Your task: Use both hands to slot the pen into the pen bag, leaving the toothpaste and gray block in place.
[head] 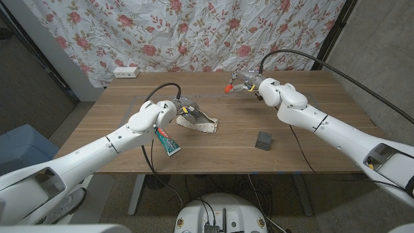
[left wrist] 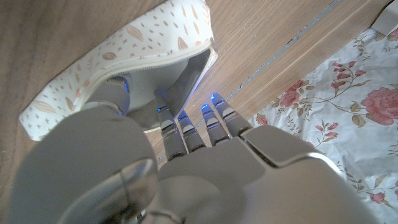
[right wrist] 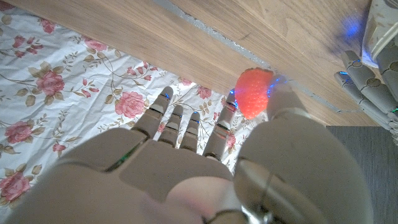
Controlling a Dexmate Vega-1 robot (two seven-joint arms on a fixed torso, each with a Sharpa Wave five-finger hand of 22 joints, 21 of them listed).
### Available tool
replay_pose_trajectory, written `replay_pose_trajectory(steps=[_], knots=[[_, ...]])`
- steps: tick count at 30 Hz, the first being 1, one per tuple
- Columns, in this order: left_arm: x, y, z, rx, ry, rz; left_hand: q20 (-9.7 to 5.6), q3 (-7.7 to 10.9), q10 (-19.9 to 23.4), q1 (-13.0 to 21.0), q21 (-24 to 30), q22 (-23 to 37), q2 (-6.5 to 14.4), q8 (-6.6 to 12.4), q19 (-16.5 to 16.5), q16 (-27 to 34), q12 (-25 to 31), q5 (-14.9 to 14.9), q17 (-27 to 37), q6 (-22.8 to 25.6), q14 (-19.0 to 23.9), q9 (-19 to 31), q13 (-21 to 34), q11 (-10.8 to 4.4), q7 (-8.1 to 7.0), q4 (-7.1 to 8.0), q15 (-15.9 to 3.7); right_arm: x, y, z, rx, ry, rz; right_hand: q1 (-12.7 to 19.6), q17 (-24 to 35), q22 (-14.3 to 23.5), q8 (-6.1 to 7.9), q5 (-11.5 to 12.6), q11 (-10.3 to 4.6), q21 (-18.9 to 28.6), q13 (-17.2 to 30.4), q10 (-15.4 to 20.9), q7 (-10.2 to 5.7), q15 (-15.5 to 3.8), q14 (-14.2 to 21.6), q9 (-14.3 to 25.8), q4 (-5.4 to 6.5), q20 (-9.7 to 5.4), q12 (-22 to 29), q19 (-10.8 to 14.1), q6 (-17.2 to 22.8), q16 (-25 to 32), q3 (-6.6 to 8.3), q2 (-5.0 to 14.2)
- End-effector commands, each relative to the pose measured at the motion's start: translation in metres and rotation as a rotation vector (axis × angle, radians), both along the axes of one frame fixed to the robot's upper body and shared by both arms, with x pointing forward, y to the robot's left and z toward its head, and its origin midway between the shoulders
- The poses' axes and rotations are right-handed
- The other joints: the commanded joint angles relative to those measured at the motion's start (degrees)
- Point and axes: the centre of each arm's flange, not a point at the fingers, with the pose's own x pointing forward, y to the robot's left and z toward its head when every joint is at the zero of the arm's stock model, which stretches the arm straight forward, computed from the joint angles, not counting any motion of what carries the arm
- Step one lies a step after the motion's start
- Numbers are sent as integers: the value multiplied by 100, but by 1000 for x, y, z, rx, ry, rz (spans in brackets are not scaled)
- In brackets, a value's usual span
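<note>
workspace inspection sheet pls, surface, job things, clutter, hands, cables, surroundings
surface: brown wooden table, taped outline on it
job's things: white patterned fabric pen bag open, mouth gaping; pen with fuzzy orange-red top lifted off the table
clutter: toothpaste tube at near left; small gray block at near right
hands: left hand grips the pen bag's rim; right hand pinches the pen
cables: black cable loops from each arm
surroundings: floral curtain behind; white power strip at the table's far left
</note>
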Motion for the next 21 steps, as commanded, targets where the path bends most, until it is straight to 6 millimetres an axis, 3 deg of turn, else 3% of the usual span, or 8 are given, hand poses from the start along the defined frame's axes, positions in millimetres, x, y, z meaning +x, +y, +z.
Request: replay_pose_trajectory(steps=[1,21], knots=[[0,0,1,4,12,0,8,-25,-20,-8,6,11,18,25,-52,1,16,34,10,-62,-32,8,12,9,3,5,-469,-13,12,-2,1,9,37,17,31,19,-2,38,-14,-19,8,-5,7,36,24,7,-1,21,-7,-8,-15,0,-5,16],[1,2,0,-2,15,2,26,-78,-29,-62,16,12,26,49,-68,10,34,28,10,-79,-49,6,11,20,25,24,-444,-29,31,-20,-28,31,87,36,35,20,-20,42,-17,-35,8,18,9,54,27,-28,-1,58,3,-71,-3,-3,-14,23]])
